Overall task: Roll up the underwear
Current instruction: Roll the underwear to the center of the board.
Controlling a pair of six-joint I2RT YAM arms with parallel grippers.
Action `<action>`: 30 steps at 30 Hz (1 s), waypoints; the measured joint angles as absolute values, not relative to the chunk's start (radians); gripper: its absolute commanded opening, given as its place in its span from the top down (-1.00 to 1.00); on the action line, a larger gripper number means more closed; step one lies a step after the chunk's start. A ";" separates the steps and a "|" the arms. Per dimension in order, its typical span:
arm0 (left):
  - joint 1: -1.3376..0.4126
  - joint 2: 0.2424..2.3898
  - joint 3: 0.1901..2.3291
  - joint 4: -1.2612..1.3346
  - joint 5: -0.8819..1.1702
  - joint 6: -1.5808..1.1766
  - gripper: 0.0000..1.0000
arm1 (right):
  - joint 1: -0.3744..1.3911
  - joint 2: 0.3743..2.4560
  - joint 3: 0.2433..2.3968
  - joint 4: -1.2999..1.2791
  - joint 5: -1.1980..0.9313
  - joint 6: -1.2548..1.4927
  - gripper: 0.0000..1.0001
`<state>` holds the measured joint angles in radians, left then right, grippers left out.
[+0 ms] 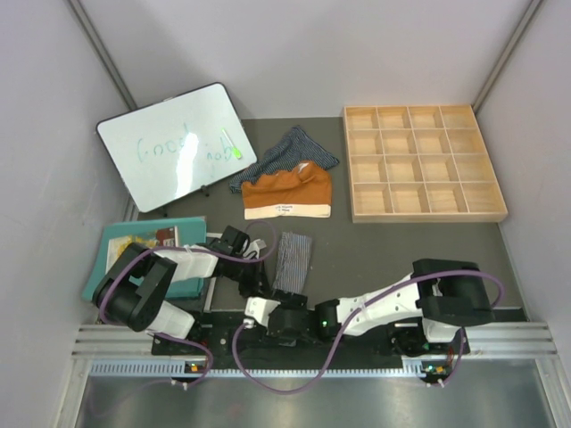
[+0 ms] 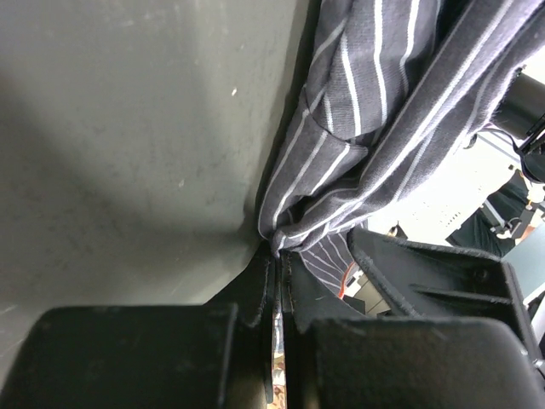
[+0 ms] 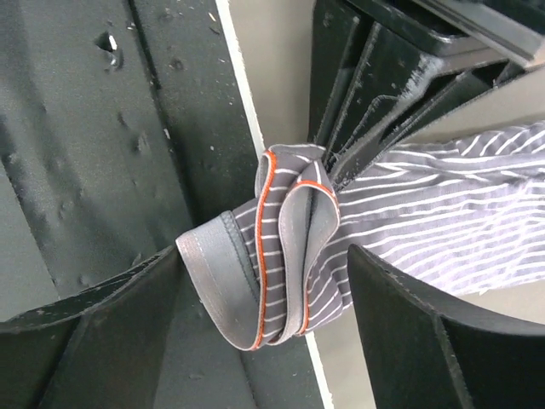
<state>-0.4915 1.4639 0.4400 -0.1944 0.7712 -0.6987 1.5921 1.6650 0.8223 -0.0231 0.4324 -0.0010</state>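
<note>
The grey pinstriped underwear [image 1: 293, 257] lies on the dark mat just ahead of the arm bases. My left gripper [image 1: 256, 275] is shut on one edge of it, and the cloth bunches out of the closed fingertips [image 2: 278, 254]. In the right wrist view its near end [image 3: 294, 256] is folded over itself in a loose roll with a grey, orange-piped waistband. My right gripper [image 3: 264, 277] stands open around this roll, one finger on each side. The left gripper's fingers [image 3: 366, 145] pinch the cloth just behind it. The rust-orange underwear [image 1: 287, 193] and the dark navy striped underwear [image 1: 287, 150] lie further back.
A whiteboard [image 1: 172, 144] leans at the back left. A wooden tray with several compartments [image 1: 421, 162] sits at the back right. A teal mat [image 1: 118, 239] lies at the left under the left arm. Grey walls close in both sides.
</note>
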 measured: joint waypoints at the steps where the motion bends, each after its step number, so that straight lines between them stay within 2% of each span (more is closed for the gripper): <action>1: -0.492 1.464 0.440 -0.196 0.771 -0.698 1.00 | 1.594 1.669 0.826 -0.024 0.433 -0.006 -0.31; 4: -0.492 1.464 0.443 -0.202 0.771 -0.690 1.00 | 1.597 1.686 0.837 -0.022 0.426 -0.019 -0.04; 12: -0.492 1.464 0.443 -0.225 0.775 -0.676 1.00 | 1.598 1.698 0.842 -0.018 0.370 -0.022 0.35; 22: -0.492 1.464 0.443 -0.242 0.782 -0.656 1.00 | 1.566 1.698 0.851 -0.033 0.287 -0.019 0.53; 23: -0.492 1.464 0.443 -0.243 0.782 -0.655 1.00 | 1.565 1.698 0.852 -0.034 0.286 -0.019 0.72; 26: -0.492 1.464 0.443 -0.245 0.785 -0.653 1.00 | 1.559 1.698 0.853 -0.036 0.275 -0.015 1.00; 30: -0.492 1.462 0.443 -0.245 0.784 -0.651 0.98 | 1.546 1.694 0.853 -0.039 0.250 0.002 1.00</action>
